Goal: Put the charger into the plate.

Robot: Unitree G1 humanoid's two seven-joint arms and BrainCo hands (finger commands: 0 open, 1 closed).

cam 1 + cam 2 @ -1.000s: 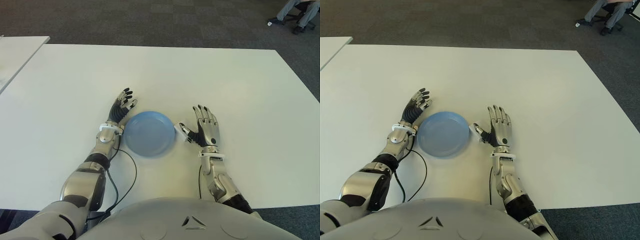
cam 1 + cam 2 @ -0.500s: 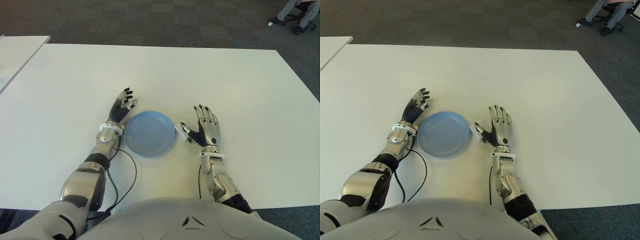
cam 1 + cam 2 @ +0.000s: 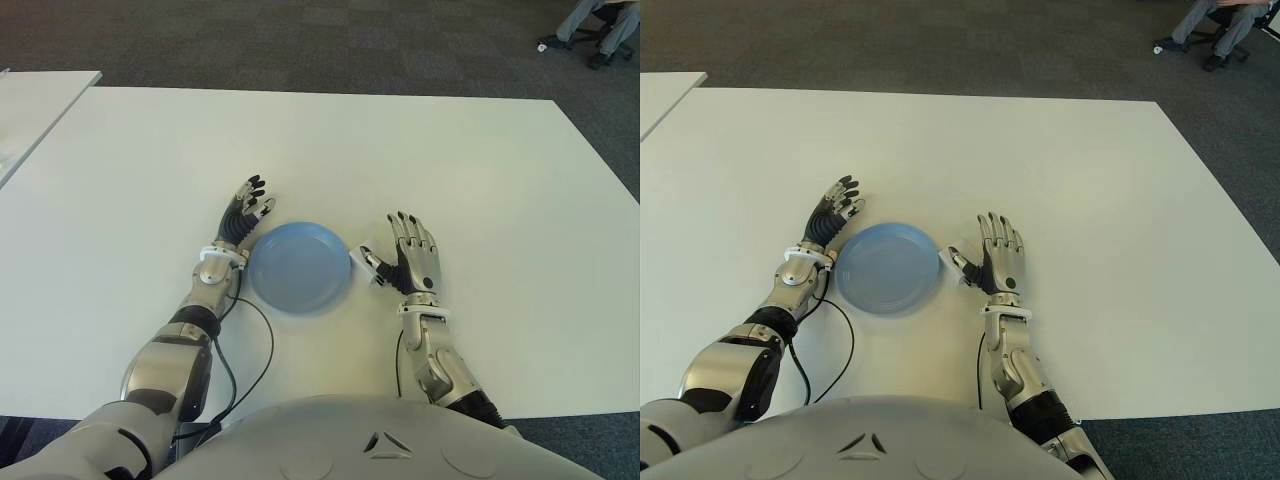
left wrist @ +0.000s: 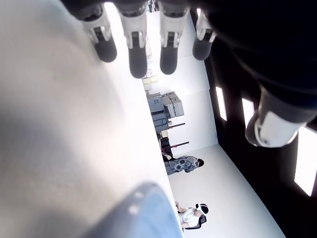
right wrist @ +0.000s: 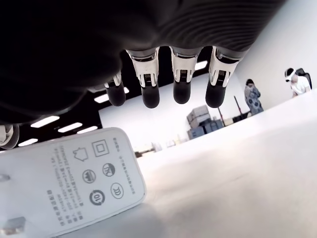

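Left eye view, centre of frame: white table (image 3: 420, 150), w/ blue plate (image 3: 298, 267) lying flat just below mid-frame, nothing in it. Right hand (image 3: 410, 262) shows just right of plate, palm toward plate, fingers (image 3: 405, 225) extended and spread, gripping nothing. Charger (image 3: 366, 260), small white block, sits between the plate's right rim and the right thumb, at the rim's edge and outside the plate; whether it touches rim or thumb cannot be told from the eye views. Right wrist view: charger (image 5: 69, 181) is close under the palm, printed label face visible, two metal prongs at the lower left edge of frame; four fingertips (image 5: 149, 96) hang straight above it, not closed round it. Left hand (image 3: 246, 212) shows at the plate's upper left, fingers loosely extended, holding nothing; left wrist view shows its fingertips (image 4: 137, 64) apart over the table top and a blurred bit of blue plate rim at lower frame. Black cable (image 3: 262, 345) runs from left forearm across table at lower left. Upper right corner of frame: person's legs (image 3: 590, 20) on dark carpet, well apart from the table.
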